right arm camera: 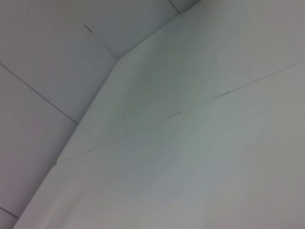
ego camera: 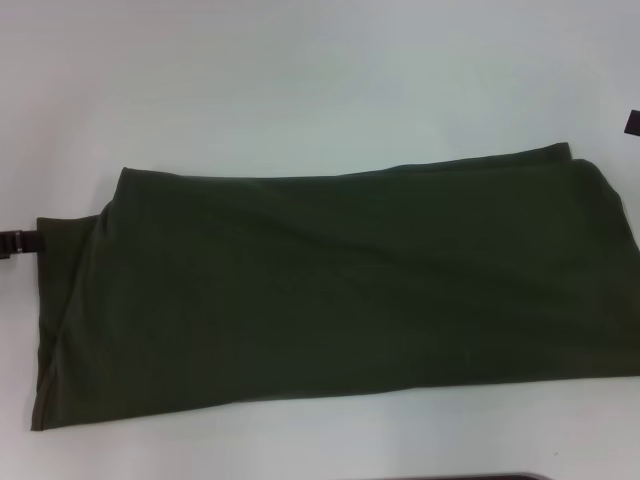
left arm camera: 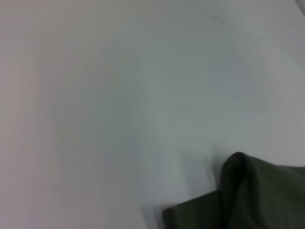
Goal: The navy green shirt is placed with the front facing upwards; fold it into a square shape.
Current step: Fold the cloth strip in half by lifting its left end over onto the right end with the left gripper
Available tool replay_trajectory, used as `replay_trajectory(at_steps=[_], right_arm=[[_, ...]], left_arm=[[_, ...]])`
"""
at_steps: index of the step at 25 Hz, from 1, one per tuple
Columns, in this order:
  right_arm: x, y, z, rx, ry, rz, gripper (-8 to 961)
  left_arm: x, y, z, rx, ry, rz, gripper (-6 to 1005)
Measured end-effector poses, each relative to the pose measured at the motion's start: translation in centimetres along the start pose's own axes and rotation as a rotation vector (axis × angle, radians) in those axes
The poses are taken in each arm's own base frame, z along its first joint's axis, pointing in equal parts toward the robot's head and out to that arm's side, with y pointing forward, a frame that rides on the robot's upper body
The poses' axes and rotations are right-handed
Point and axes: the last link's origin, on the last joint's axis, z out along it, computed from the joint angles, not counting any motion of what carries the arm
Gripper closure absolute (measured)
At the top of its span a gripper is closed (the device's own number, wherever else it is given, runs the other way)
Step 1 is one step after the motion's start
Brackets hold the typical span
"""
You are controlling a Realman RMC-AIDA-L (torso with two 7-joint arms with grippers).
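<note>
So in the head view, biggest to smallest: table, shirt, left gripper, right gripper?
White table, navy green shirt, left gripper, right gripper. Both grippers are cut off at the edges, so their order is unsure.

- The navy green shirt (ego camera: 330, 290) ran off the head view's right edge, so its far end was cut away
- Its lettering, neck and label were out of sight; only plain green cloth showed
- The left gripper (ego camera: 20, 243) was a dark sliver at the frame edge, its fingers unreadable
- The right gripper (ego camera: 633, 121) was a tiny dark corner, mostly cropped
- In the left wrist view only a blurred fold of cloth (left arm camera: 252, 195) showed
</note>
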Motion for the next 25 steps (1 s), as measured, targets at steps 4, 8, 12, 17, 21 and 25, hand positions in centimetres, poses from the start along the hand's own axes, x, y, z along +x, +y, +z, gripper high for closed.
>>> replay_trajectory(at_steps=[4,8,12,17,21,25], right_arm=[[0.1,0.1,-0.1,-0.008,0.0,0.004,58],[0.2,0.1,-0.1,-0.011,-0.001,0.006,58],[0.2,0.1,-0.1,-0.01,-0.001,0.008,58],[0.2,0.1,-0.1,-0.01,-0.001,0.008,57],[0.1,0.1,-0.1,-0.009,-0.001,0.009,57],[0.1,0.1,-0.2,-0.007,-0.002,0.008,57]], left_arm=[[-0.2,-0.4,0.2,0.032,-0.012,0.0,218],[-0.2,-0.4,0.7,0.042,-0.033,0.003,218],[-0.2,-0.3,1.0,0.042,-0.046,0.009,218],[-0.2,-0.1,1.3,0.035,-0.057,0.012,219],[-0.2,0.2,1.8,0.026,-0.074,0.023,219],[-0.1,0.5,2.1,0.018,-0.084,0.032,217]])
